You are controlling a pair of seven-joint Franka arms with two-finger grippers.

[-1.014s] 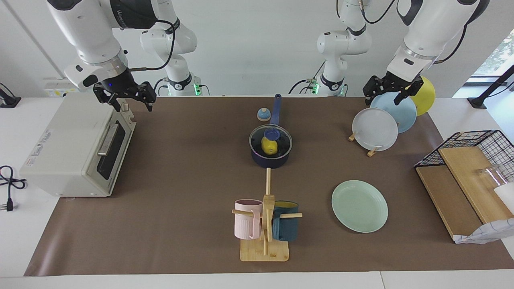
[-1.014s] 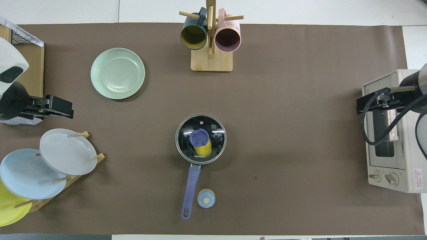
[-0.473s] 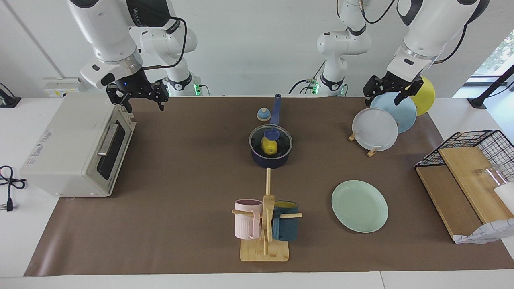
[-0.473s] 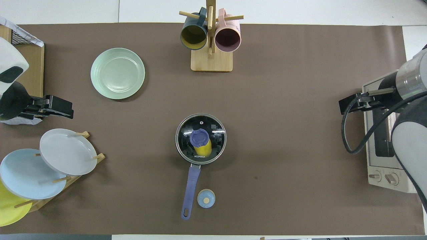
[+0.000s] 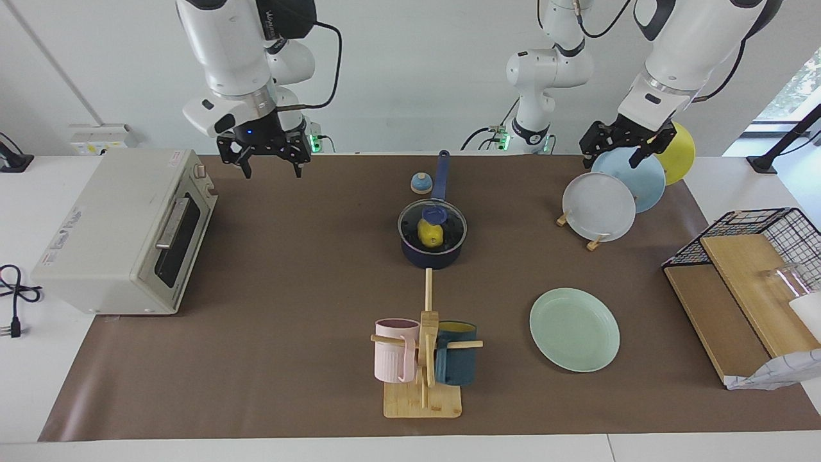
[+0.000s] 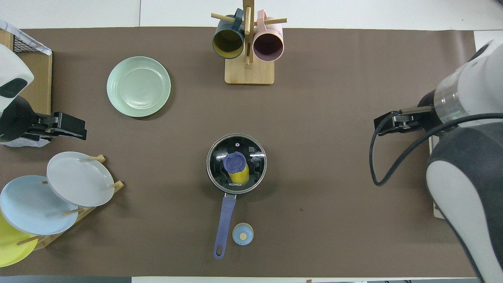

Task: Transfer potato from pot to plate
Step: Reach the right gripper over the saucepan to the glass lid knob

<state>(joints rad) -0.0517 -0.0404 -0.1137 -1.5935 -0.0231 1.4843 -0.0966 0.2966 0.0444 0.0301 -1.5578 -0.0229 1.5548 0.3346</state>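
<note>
Facing view shows the job barely begun. The potato sits inside the pot, and a glass lid with a blue knob covers it, so from where I stand nothing of the transfer is done. The plate lies bare, well apart from the pot, toward the left arm's end of the table and farther from the robots.

The right gripper hangs in the air beside the toaster oven, over the mat about midway between its near and far edges, fingers spread wide and holding nothing. The pot is well apart from it, off toward the middle of the table; the plate is farther off again. The left gripper waits beside the rack of plates, also with nothing in it; its fingers look parted, though from this angle I would not swear how wide. The green plate is nearer to this one than to the other, with the pot about twice as far off toward the table's middle.

Overhead, the potato shows as yellow under the lid's knob.

What is left, as I judge it: lift the lid off and set it down, reach into the pot, grip the potato, carry it across and lay it on the plate. The lid comes first, since no finger reaches the potato while it is on.
</note>
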